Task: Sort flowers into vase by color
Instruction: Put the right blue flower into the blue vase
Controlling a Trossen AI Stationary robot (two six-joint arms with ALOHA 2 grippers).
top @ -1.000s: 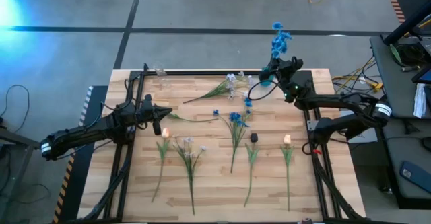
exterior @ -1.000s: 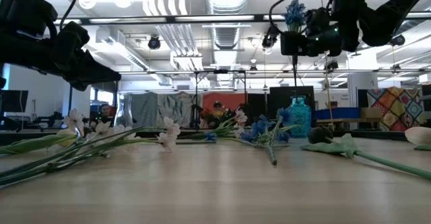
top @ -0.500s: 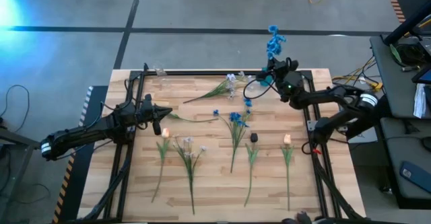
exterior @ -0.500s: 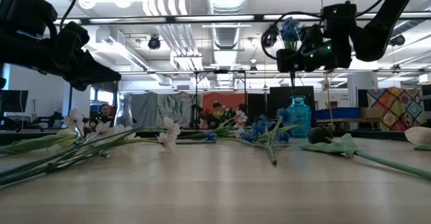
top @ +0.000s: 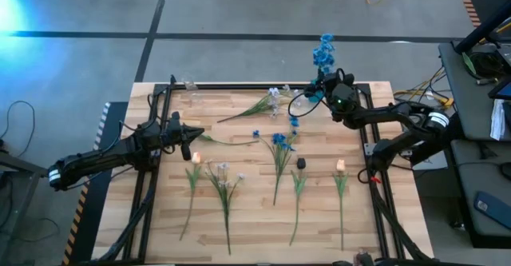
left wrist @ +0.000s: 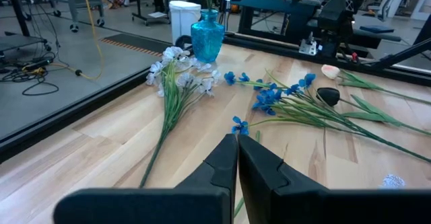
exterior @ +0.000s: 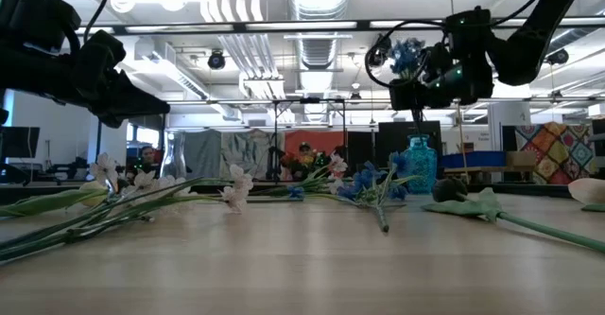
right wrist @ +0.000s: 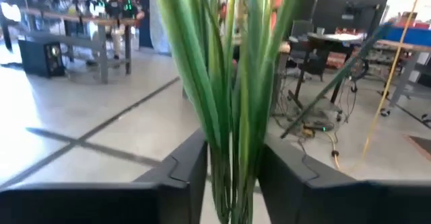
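Across the near and middle table lie loose flowers. At left, the left gripper hovers, fingers closed on nothing. Far right, the right gripper opens around a blue flower upright in the mouth of the blue vase.

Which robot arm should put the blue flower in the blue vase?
The right: its gripper is already opening around the blue flower upright in the mouth of the blue vase. The left gripper sits shut, farther away.

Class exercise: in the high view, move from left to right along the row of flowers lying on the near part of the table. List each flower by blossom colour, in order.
Peach bud flower → white-lilac flower → blue flower → dark bud flower → peach bud flower.
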